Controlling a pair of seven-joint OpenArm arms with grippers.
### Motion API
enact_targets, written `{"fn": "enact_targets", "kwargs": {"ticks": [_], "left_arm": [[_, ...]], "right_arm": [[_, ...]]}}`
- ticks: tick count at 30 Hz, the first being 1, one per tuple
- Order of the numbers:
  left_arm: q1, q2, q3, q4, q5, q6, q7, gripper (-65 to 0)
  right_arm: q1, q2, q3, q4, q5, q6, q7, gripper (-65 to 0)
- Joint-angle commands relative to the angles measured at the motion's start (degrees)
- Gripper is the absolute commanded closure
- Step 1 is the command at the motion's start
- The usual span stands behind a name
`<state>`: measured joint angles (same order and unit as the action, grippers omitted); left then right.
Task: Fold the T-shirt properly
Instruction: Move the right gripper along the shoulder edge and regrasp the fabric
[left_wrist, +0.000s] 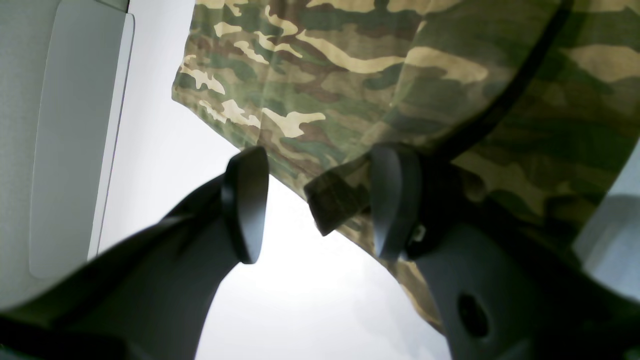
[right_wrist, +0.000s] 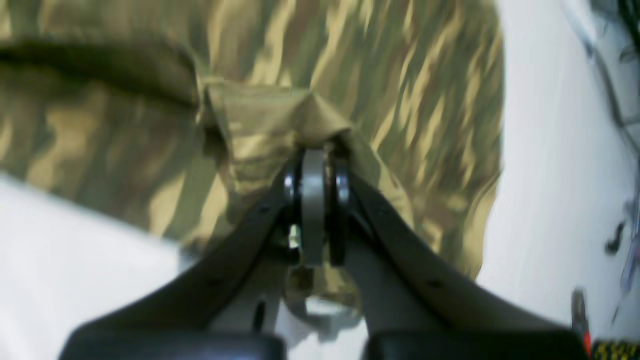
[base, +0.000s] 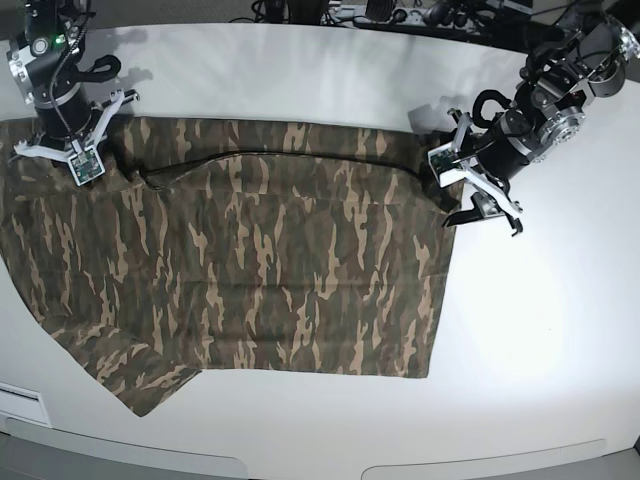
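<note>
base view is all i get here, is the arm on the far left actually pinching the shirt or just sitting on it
Observer: Pinching. In the right wrist view the right gripper is shut on a bunched ridge of the T-shirt.
Operator: and the other arm, got any cloth?
Observer: No. In the left wrist view the left gripper is open, and the shirt's edge and white table show between its fingertips.
Operator: how close is it to the edge
Observer: One of its fingers sits right over the shirt's edge, while the other finger is out over bare table.
</note>
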<state>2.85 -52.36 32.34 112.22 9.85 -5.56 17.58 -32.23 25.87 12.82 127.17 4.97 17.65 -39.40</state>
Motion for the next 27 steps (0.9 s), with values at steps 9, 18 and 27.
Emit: {"fn": "enact_targets", "kwargs": {"ticks": [9,18,27], "left_arm": [[-0.8,-0.8,-0.5,0.7,0.2,1.0,-0.8,-33.4],[-0.8,-0.9,-0.5,0.7,0.3,4.9,-0.8,-33.4],[-0.8,-0.8,-0.5,0.7,3.0,8.6,-0.6,-33.4]], "right_arm": [[8.2,0.8,0.3,-7.7,4.4,2.0,3.7,0.0],[18.5,0.8,0.3,-17.9,6.7,3.4,3.8,0.0],[23.3,0.8,0.3,-22.7,9.6,1.0,3.8,0.0]]}}
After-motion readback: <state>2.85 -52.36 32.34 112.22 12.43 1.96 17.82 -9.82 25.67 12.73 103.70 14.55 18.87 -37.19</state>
